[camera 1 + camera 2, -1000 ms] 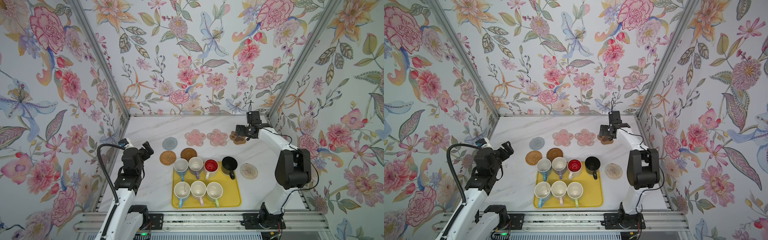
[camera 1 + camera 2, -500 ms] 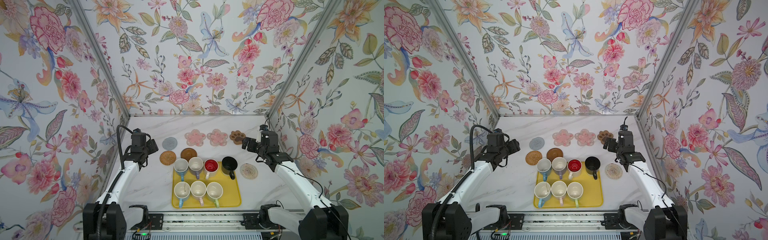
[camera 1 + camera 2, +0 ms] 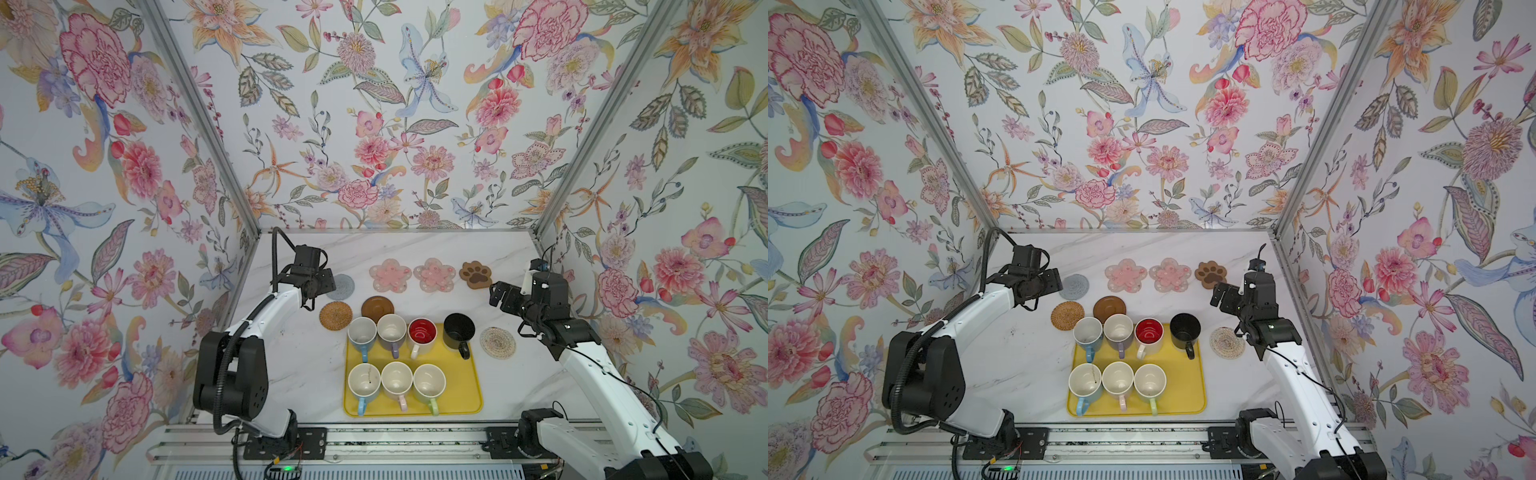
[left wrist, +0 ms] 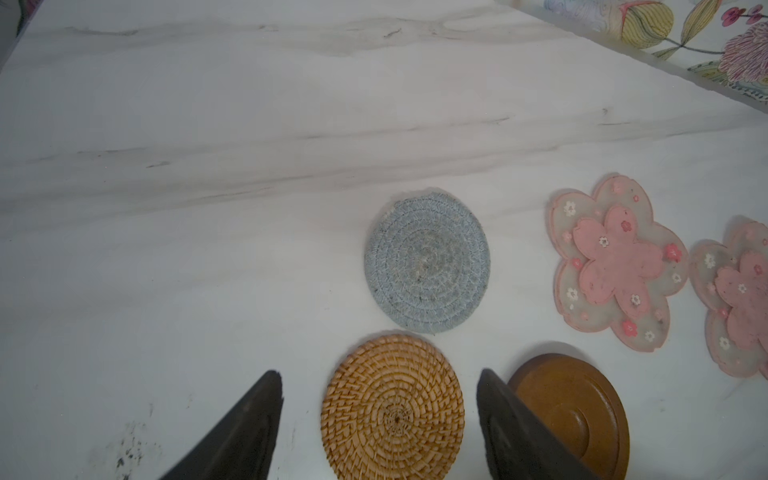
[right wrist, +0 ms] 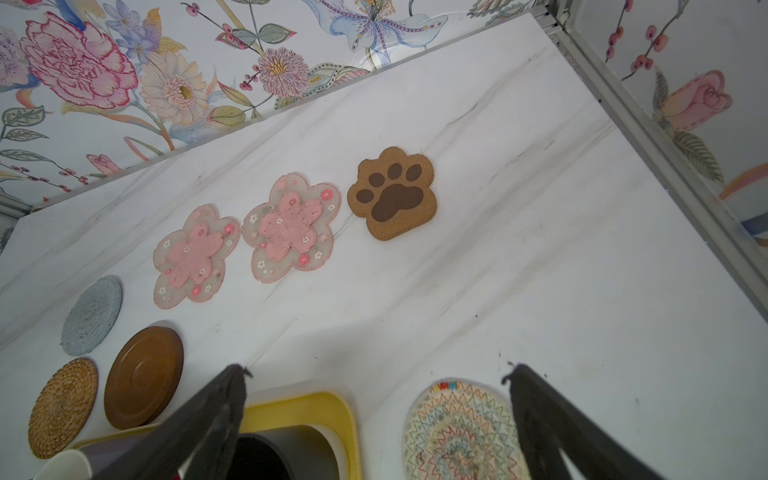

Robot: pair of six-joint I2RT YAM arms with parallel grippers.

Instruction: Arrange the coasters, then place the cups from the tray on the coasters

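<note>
**Yellow tray full, seven coasters bare**

Yellow plastic lay nearest, low in the centre of both top views: one tray [image 3: 469, 388] on the white marble table [image 3: 299, 365], carrying all seven cups upright.

Its near row had three cups. From left to right they were a blue cup [image 3: 364, 379], a pale pink cup [image 3: 396, 377] and a pale green cup [image 3: 429, 379].

Its far row had four: a second blue cup [image 3: 362, 331], a lilac cup [image 3: 391, 328], a white cup with a red inside [image 3: 422, 332], and a black cup [image 3: 459, 330] at the tray's far right corner.

Seven coasters lay on the table, none under a cup.

- One cream rope spiral [image 3: 497, 341] sat just right of the tray, beside the black cup.
- One round rattan coaster [image 3: 336, 316] and one dark wooden disc [image 3: 377, 306] sat just beyond the tray's far left corner.
- Farther up the frame, four lay in a row, left to right: a grey-blue knit round [image 3: 343, 286], two pink flowers [image 3: 390, 275] [image 3: 434, 274] and a brown paw [image 3: 476, 274].

Two grippers were in view. The left gripper [image 3: 326, 284] hung at the knit round's left edge. In the left wrist view its fingers [image 4: 249, 428] stood apart and gripped nothing. The right gripper [image 3: 496, 293] hung at centre right, near the paw, with its jaws spread wide and empty.
</note>
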